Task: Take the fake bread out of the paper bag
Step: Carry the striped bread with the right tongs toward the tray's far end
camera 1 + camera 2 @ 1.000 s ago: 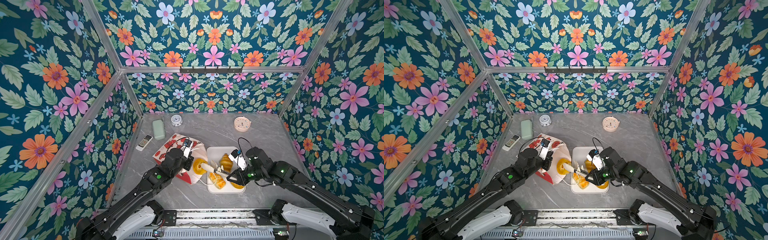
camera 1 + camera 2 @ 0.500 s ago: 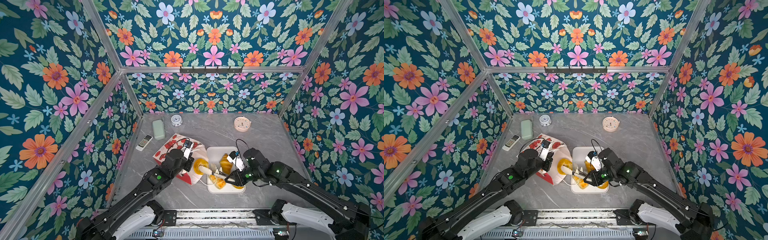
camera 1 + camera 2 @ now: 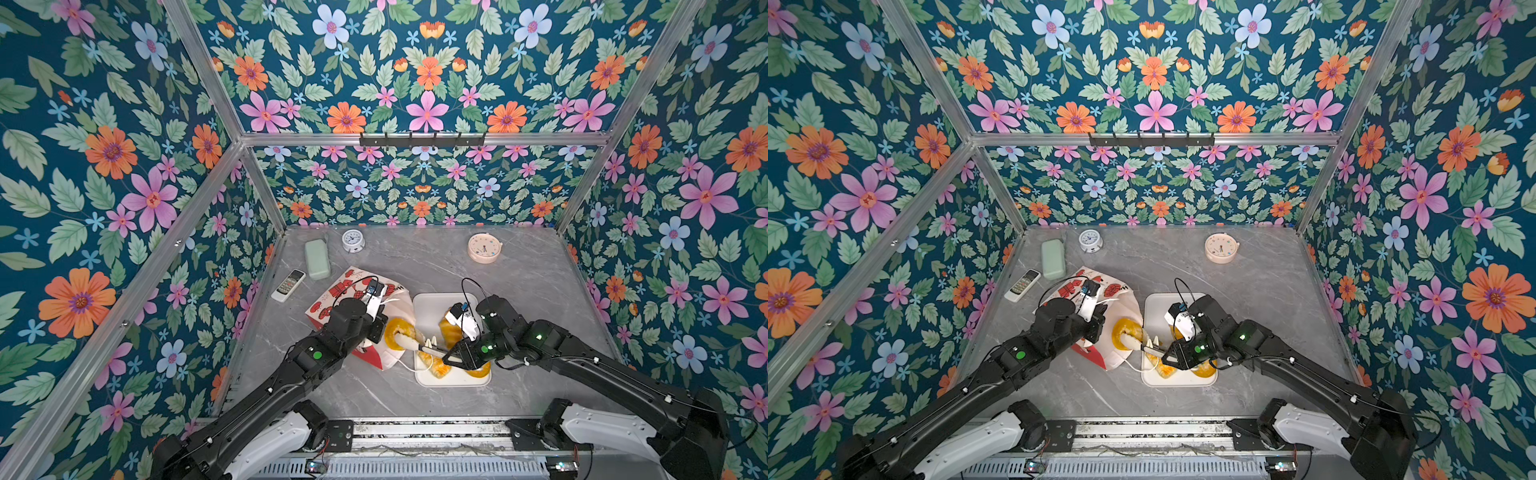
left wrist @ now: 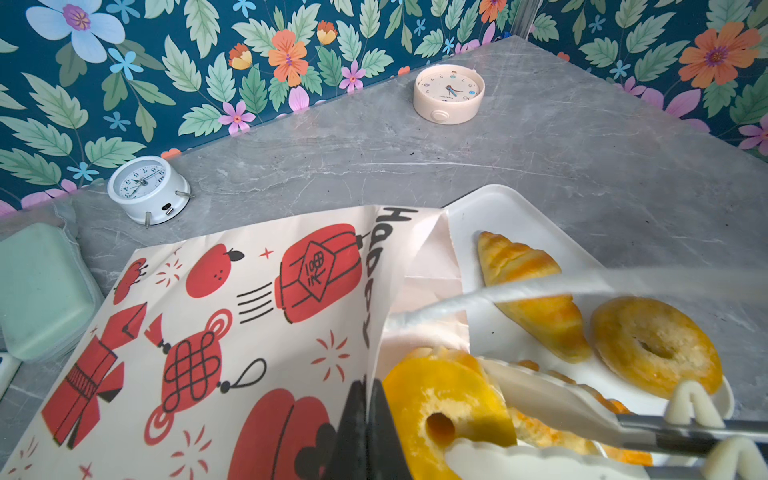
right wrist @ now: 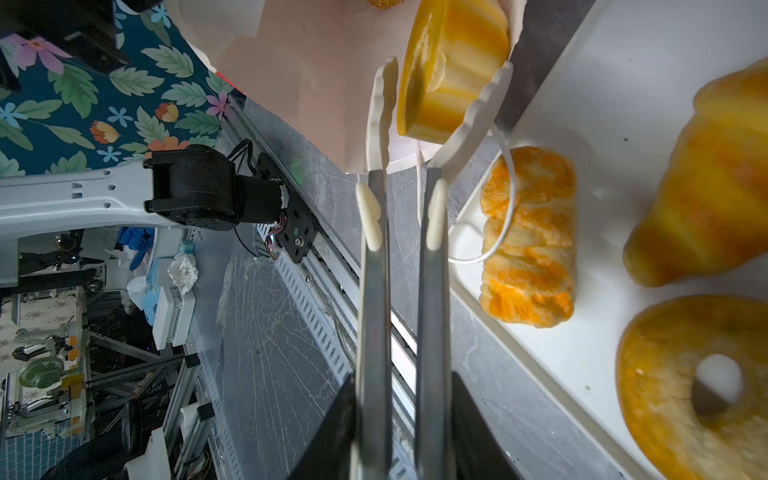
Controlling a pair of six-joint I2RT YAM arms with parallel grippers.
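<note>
My right claw (image 5: pixel 401 440) clamps tongs (image 5: pixel 374 311) pinching the fluted bun (image 5: pixel 453 70) at the paper bag (image 4: pixel 249 311). My left claw (image 4: pixel 368 432) pinches its rim.

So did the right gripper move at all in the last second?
Yes. The right gripper, holding tongs, has shifted left across the white tray, toward the paper bag.

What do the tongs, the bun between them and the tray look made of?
Tongs: brushed grey metal arms, matte white scalloped tips, likely silicone. Bun: glossy, streaky yellow paint; probably plastic or foam. Tray: smooth white with soft sheen, plastic or ceramic, unclear.
</note>
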